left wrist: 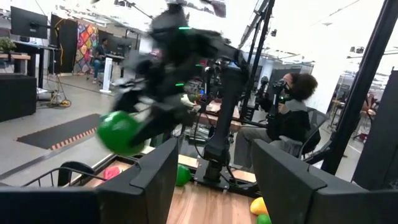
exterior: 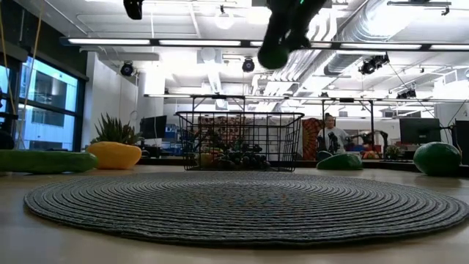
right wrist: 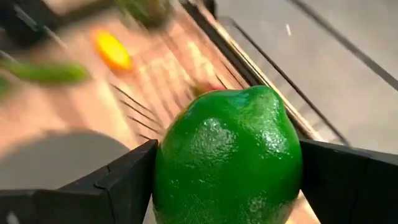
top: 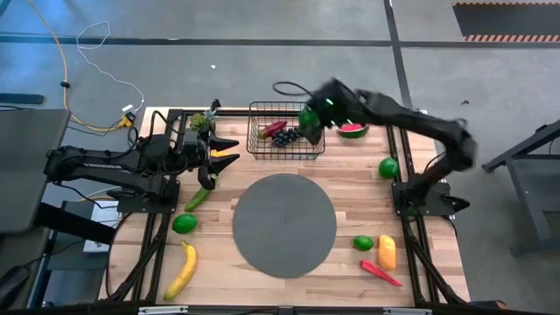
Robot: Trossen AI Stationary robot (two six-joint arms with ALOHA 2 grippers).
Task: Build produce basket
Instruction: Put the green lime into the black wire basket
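High view: right gripper [top: 310,121] sits over the right end of the rectangular black wire-mesh basket [top: 259,147] at the table's far edge, fingers clamped on a round green lime [top: 308,118]. Dark grapes [top: 283,136] and a red piece lie inside the basket. Red watermelon slice [top: 353,130] lies just beside the basket's right side. Left gripper [top: 220,160] waits at the table's left, near a green cucumber [top: 196,199]; its fingers stand apart, holding nothing. Yellow banana [top: 182,269] lies at the near left, a round grey woven disc [top: 284,225] at centre.

Low view: the lime [exterior: 272,56] hangs in the air, well above the basket [exterior: 242,141].

Left wrist view: the lime [left wrist: 120,131] is gripped by the far arm (blurred).

Right wrist view: the lime [right wrist: 227,164] fills the gap between both dark fingers [right wrist: 124,177], touching each.
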